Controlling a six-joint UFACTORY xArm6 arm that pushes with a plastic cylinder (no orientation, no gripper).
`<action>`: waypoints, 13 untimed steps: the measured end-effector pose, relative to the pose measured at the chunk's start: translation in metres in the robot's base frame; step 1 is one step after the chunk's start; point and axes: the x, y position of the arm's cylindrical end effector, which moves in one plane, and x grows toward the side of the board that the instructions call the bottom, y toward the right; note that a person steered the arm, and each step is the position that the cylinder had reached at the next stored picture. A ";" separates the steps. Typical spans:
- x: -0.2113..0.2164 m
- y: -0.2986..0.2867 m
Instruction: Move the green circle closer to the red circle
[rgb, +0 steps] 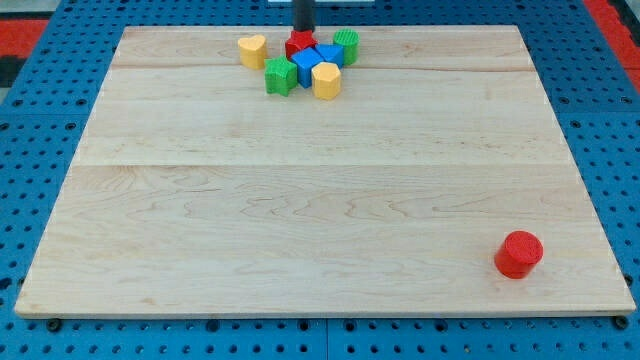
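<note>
The green circle (347, 45) stands at the view's top centre, on the right side of a tight cluster of blocks. The red circle (519, 254) stands alone near the view's bottom right corner, far from the green circle. My tip (303, 30) comes down at the view's top edge, just behind a red block (299, 42) in the cluster and a little to the left of the green circle, not touching the circle.
The cluster also holds a yellow heart (252, 50), a green star-like block (280, 76), two blue blocks (306, 66) (329, 54) and a yellow hexagon-like block (326, 80). The wooden board (300, 200) lies on a blue pegboard.
</note>
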 end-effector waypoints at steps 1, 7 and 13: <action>0.020 0.024; 0.041 0.123; 0.083 0.172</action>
